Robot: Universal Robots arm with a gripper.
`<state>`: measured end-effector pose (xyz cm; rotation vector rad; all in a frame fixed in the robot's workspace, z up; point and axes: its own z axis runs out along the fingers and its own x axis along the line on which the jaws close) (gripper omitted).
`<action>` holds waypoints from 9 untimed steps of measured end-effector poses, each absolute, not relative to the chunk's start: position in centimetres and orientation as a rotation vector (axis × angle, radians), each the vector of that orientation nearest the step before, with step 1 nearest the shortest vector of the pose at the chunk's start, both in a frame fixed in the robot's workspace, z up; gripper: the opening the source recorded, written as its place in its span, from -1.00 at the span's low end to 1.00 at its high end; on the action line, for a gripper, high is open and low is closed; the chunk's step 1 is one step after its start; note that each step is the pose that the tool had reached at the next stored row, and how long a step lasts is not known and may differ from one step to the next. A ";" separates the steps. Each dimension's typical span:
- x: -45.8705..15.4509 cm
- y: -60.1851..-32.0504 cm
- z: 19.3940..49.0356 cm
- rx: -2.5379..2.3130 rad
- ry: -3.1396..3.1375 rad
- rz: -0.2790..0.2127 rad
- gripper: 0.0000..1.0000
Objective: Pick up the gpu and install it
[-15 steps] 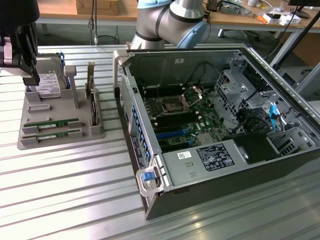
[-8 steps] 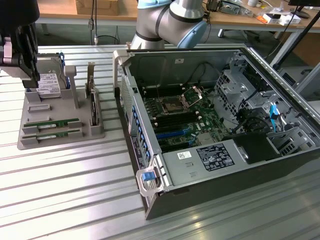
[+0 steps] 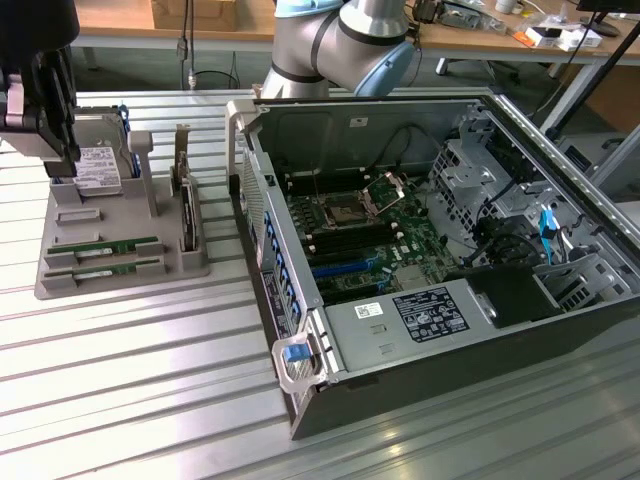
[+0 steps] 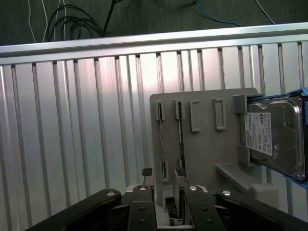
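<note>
The claw [image 3: 55,150] hangs above the grey tray [image 3: 130,278], which sits on the ribbed metal table [image 3: 150,390] at nine o'clock from the open computer case [image 3: 320,125] in the exterior view. In the wrist view the fingers [image 4: 143,204] stand apart with a gap between them, released and holding nothing. The tray's near end shows through that gap.

The two green circuit sticks [image 3: 105,247] lie side by side in their slots at the tray's six o'clock end, parallel and a little apart, and neither is touched by the claw. A silver hard drive [image 3: 98,168] with a white label rests at the tray's eleven o'clock corner, and a dark card [image 3: 185,215] stands on edge along the side nearest the case.
</note>
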<state>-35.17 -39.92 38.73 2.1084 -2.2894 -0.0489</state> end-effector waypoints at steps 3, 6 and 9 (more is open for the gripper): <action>-35.2 -39.9 38.3 2.108 -2.289 -0.049 -0.40; -35.2 -39.9 37.9 2.109 -2.290 -0.050 -0.40; -35.2 -39.9 37.5 2.109 -2.290 -0.051 -0.40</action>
